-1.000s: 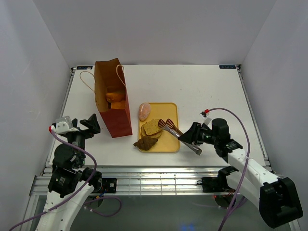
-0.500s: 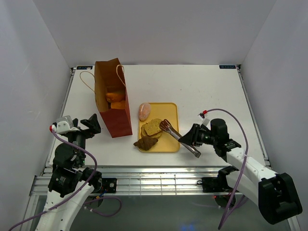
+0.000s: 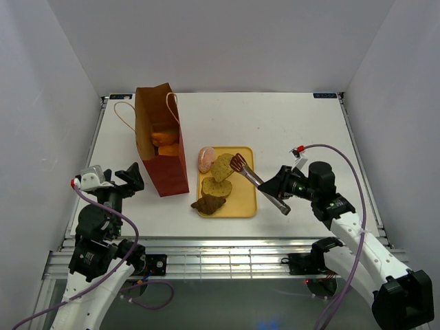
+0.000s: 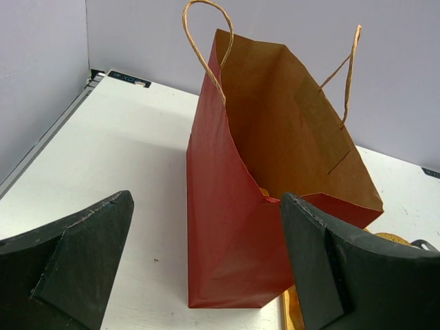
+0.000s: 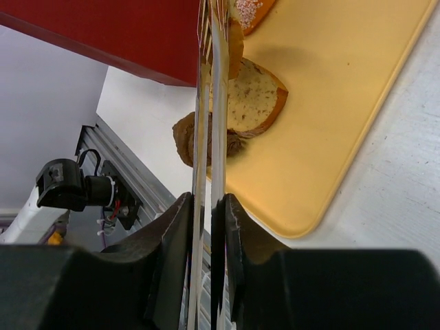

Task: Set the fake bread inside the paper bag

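Squeezing the tongs (image 3: 256, 182), your right end effector (image 3: 277, 187) pinches one bread slice (image 3: 222, 167) by its edge. It looks light, stiff, maybe slippery. Your left end effector (image 4: 206, 199) is spread wide.

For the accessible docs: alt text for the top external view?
The right arm's fingers hold silver tongs pinching a speckled bread slice over a yellow tray. The open paper bag, with orange bread inside, stands left of it.
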Tool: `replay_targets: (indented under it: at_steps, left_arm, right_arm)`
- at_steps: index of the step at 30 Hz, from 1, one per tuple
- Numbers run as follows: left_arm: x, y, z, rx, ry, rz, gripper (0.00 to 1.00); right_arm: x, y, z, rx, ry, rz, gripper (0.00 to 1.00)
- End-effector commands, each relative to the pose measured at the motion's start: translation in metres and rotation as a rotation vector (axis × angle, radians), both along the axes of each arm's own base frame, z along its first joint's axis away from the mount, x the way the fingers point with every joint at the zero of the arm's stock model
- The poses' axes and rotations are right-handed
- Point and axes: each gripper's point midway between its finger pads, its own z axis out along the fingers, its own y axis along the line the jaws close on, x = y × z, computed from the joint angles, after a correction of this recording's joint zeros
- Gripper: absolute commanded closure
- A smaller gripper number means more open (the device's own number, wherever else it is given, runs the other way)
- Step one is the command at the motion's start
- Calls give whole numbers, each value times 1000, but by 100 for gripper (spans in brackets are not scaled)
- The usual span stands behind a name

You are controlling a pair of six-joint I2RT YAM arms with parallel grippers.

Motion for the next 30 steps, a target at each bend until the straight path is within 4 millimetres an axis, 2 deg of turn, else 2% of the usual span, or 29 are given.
replay_targets:
  at_steps: [1,6,15,17,22,23,30]
  left_arm:
    - [0,-2,-3,6,9,-9,2]
    - [-1,-1,-2,4,4,-9,2]
    - [-1,-1,-2,4,3,-7,2]
    - [-1,-1,-2,4,3,-6,2]
    - [-1,-1,-2,4,3,-6,2]
    - [-1,-1,-2,4,3,-6,2]
    - [0,0,-3,5,7,-3,2]
  right_arm:
    - [6,3,39,30,-125,24,73]
    - [-4,8,81,75,-275,96,73]
    - [-20,15,139,114,-468,229,71]
    - [-24,17,157,128,-515,254,71]
    - [-19,23,195,142,-604,278,69]
    - [-20,25,210,151,-634,286,69]
    - [-12,53,249,190,-694,346,69]
